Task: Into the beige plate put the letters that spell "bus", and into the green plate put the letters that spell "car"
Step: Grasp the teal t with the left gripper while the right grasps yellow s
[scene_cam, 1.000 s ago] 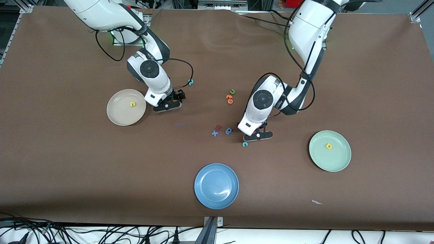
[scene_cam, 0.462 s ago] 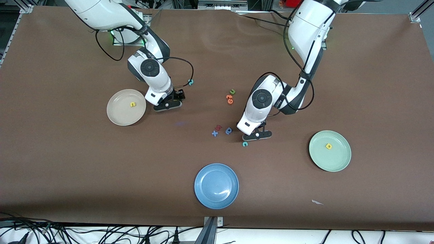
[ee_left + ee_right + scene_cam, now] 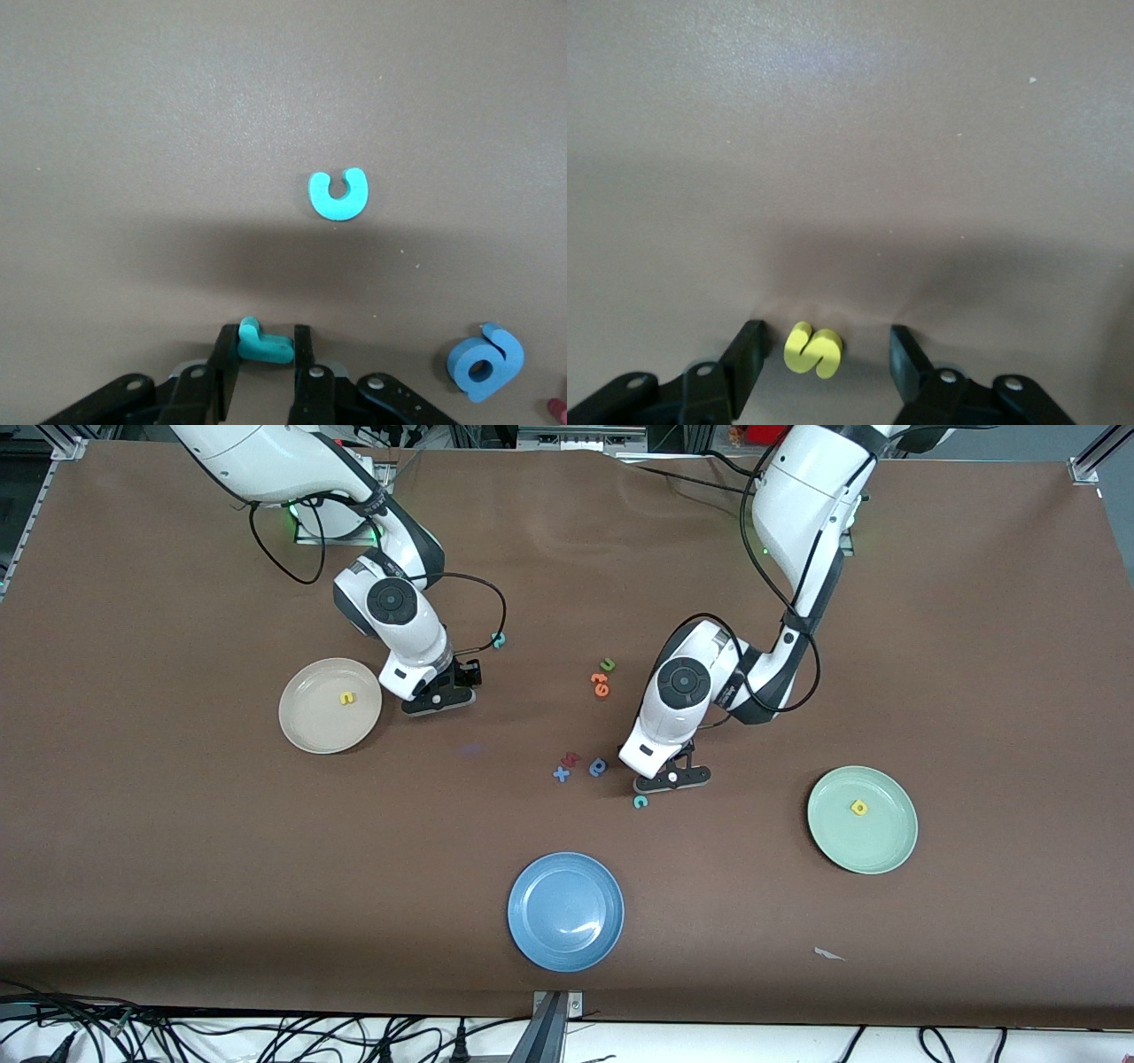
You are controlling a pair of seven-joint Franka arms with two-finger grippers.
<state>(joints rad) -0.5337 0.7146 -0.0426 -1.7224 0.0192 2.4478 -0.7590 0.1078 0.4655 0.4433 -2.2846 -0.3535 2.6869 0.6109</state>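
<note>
Starting nearest the camera, the blue plate (image 3: 565, 911) sits bare, out of this game. Farther up, the green plate (image 3: 862, 819) at the left arm's end carries the yellow a (image 3: 858, 807); the teal c (image 3: 640, 802) lies loose on the desk (image 3: 177, 868), just nearer the camera than the left gripper (image 3: 671, 779). And what a grip: the left wrist view shows the left gripper clamped tight on the teal r (image 3: 264, 345), the letter lying crosswise between the fingers, low at the desk. Its trip runs toward the green plate, well apart toward the left arm's end. Beside it lie the blue round letter (image 3: 598, 767), a blue x (image 3: 561, 774) and a dark red letter (image 3: 571, 759).

Farther again, the beige plate (image 3: 330, 705) holds the yellow u (image 3: 345, 699). Just beside its rim the right gripper (image 3: 436, 701) is down on the desk, fingers half-spread and straddling the yellow s (image 3: 812, 349), not yet pinching. The s sits off centre between them, with gaps on both sides, its long axis across the gap. Squeeze and lift looks next, a short hop to beige.

Farthest up: orange letters (image 3: 600, 683), the green u (image 3: 607, 664), and a teal letter (image 3: 499, 639), likely the b, closest to the right arm.
</note>
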